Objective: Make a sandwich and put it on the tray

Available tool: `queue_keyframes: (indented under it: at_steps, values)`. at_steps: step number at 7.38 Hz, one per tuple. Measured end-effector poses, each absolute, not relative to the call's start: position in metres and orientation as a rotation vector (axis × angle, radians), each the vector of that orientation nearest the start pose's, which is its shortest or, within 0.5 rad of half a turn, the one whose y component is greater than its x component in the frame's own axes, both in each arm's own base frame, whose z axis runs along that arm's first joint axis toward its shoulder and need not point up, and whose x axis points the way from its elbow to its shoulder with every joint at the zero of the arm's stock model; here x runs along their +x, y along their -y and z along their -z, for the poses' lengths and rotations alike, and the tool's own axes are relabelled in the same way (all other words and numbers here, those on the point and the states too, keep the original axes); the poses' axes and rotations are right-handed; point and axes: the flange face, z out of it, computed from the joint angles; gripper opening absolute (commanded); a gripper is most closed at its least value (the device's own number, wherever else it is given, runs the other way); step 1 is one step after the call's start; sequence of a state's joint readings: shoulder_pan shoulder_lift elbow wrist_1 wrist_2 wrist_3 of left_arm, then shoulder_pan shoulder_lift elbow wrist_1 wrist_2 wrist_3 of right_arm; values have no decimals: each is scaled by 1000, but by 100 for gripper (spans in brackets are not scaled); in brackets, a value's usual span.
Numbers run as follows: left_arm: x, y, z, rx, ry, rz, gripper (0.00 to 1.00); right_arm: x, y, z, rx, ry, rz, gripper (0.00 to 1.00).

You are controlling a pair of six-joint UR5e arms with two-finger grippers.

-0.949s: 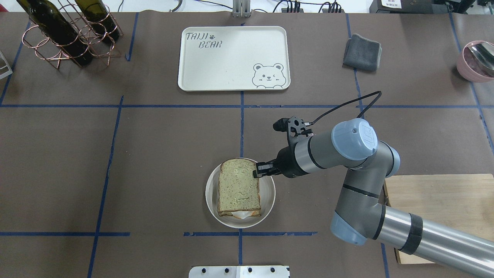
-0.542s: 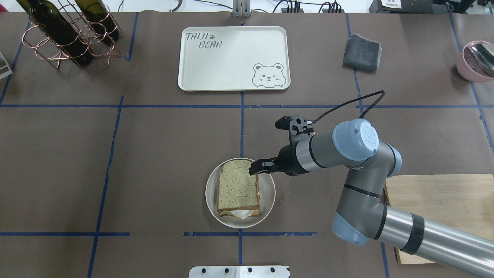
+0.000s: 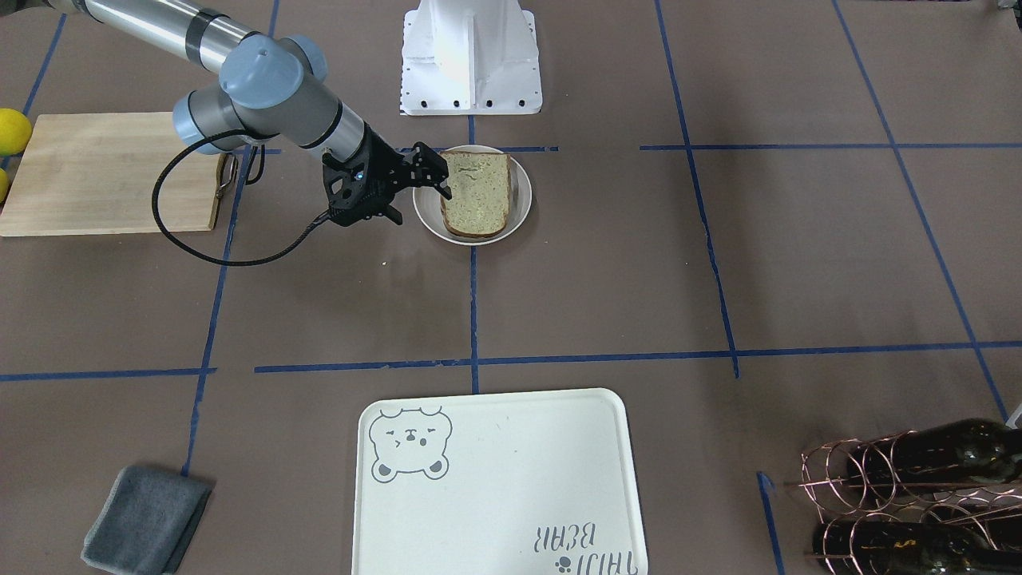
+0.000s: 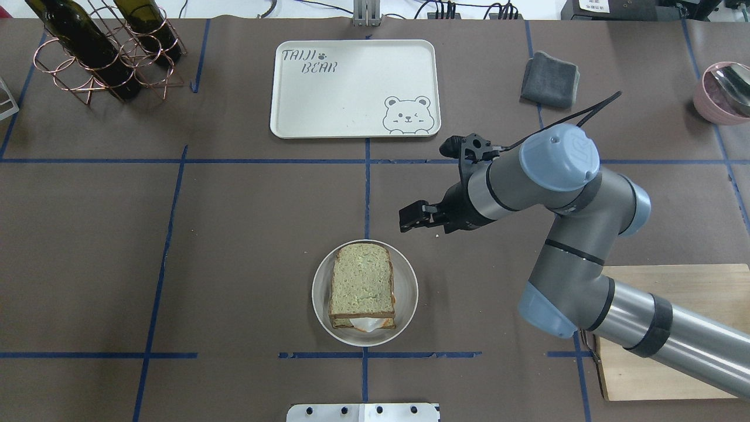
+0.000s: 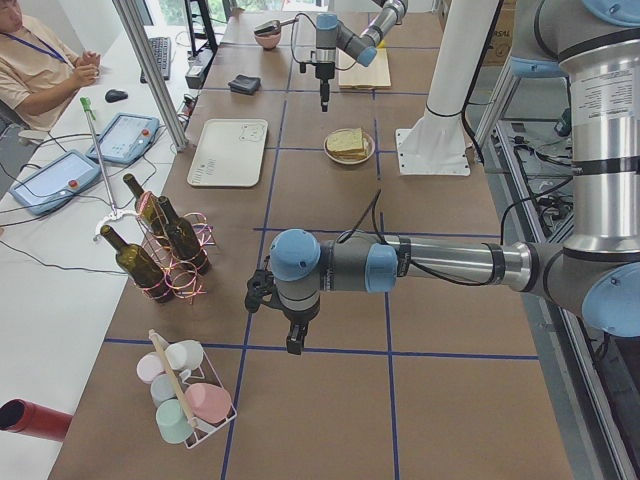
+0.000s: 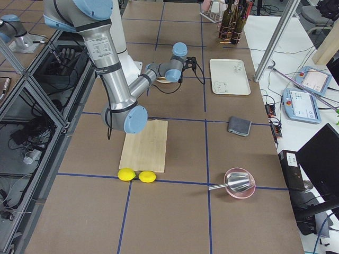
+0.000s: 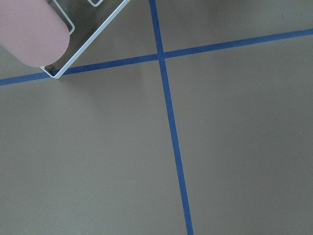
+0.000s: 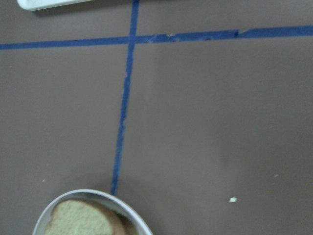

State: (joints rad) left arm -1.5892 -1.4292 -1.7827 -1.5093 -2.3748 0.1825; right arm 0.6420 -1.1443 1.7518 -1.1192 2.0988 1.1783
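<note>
The sandwich (image 4: 362, 287) lies on a small round white plate (image 4: 317, 296) at the table's near middle: a tan top slice over a lower slice, with the white egg peeking out at the near edge. It also shows in the front view (image 3: 477, 192) and, cut off, in the right wrist view (image 8: 80, 219). The cream bear tray (image 4: 351, 94) lies bare at the far middle. My right gripper (image 4: 410, 217) is open and empty, raised up and to the right of the plate. My left gripper (image 5: 293, 345) hangs over bare table far to the left; I cannot tell its state.
A wooden cutting board (image 4: 679, 310) lies at the near right under my right arm. A grey cloth (image 4: 549, 79) and a pink bowl (image 4: 720, 94) are at the far right. A copper rack with wine bottles (image 4: 105, 47) stands far left. A cup rack (image 5: 185, 400) stands near my left gripper.
My right gripper has let go of the top slice's far right corner and lifted up and away towards the tray. The top slice now rests flat on the sandwich.
</note>
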Motion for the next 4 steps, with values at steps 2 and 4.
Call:
queue_keyframes:
  at_steps: [2,4]
  values:
    - [-70,431,-619,99,-795,-163,100,-395,483,-323,153,975,119,100]
    - [-70,429,-619,99,-793,-163,100,-313,521,-382,184,864,223,100]
